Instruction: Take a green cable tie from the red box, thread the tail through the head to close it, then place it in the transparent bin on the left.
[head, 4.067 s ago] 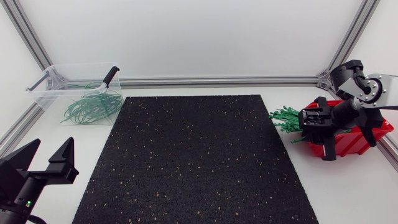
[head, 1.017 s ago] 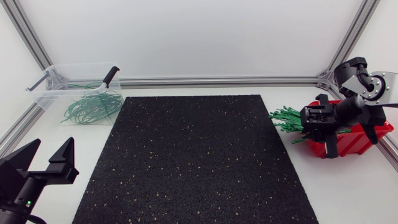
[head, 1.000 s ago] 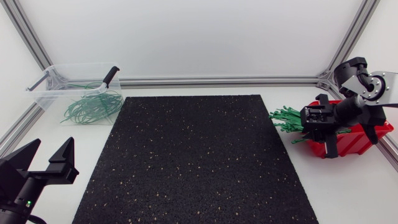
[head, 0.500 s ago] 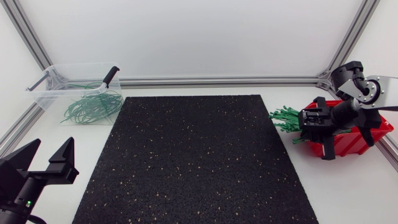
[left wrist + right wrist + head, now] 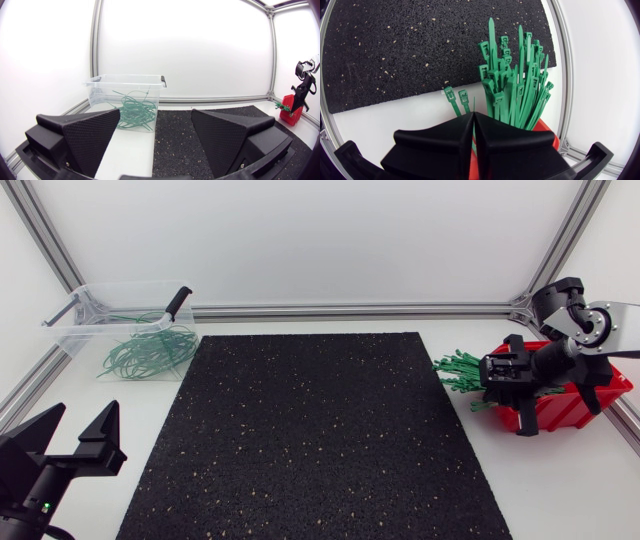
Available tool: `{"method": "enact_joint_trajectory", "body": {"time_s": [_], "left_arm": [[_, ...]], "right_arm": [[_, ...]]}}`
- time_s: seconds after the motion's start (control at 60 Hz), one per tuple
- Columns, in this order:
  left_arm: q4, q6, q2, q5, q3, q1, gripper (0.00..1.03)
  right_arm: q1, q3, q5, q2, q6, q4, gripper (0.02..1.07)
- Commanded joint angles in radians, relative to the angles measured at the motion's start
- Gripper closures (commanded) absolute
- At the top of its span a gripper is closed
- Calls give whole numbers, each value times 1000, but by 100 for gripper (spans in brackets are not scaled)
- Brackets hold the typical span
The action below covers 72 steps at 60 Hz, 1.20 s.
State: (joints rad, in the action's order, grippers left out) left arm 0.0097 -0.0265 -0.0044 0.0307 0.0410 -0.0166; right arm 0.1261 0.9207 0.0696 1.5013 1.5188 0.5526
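Right tool [image 5: 472, 117] hovers at the front lip of the red box [image 5: 575, 408], and over the last few seconds it barely travels: the wrist tips a touch one way, then comes back, while the tool stays low over the same spot. Its wedge fingers are pressed together now, and a thin green sliver shows in the seam between them, so my read is it has pinched a single green cable tie [image 5: 474, 137], though the sliver is too slim to be sure. Just ahead, the bundle [image 5: 512, 87] fans out of the box over the bench [image 5: 560, 480] toward the black mat [image 5: 310, 440], looking undisturbed. Nothing is lifted clear yet, so this looks like a grip being settled before the pull. Left tool [image 5: 156, 114] sits parked near the front corner, fingers wide apart and holding nothing, with the transparent bin [image 5: 95, 295] and its closed loops [image 5: 150, 350] ahead of it.
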Motion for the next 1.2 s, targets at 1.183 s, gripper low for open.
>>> {"method": "enact_joint_trajectory", "body": {"time_s": [1.183], "left_arm": [[-16,-16,-9,3,-41,3,4]], "right_arm": [[164,294,210,-171,-37,233,101]]}}
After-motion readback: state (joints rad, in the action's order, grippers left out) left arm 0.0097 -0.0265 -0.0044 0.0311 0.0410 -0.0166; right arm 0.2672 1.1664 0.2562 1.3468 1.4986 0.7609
